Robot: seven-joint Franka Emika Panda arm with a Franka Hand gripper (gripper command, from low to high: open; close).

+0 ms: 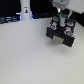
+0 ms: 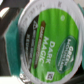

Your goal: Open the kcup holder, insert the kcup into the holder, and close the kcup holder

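Observation:
The kcup fills the wrist view: a white pod seen lid-on, its green foil top printed "DARK MAGIC", tilted and very close to the camera. My gripper hangs at the upper right of the exterior view, just above the black kcup holder. It appears shut on the kcup, and its teal finger pads are clear in the wrist view. The holder's front faces the camera. Small coloured shapes show around the gripper over the holder's top. I cannot tell whether a drawer is open.
A tall white bottle-shaped object stands at the back, toward the exterior view's left. Dark equipment runs along the back edge. The pale table spreads in front of the holder.

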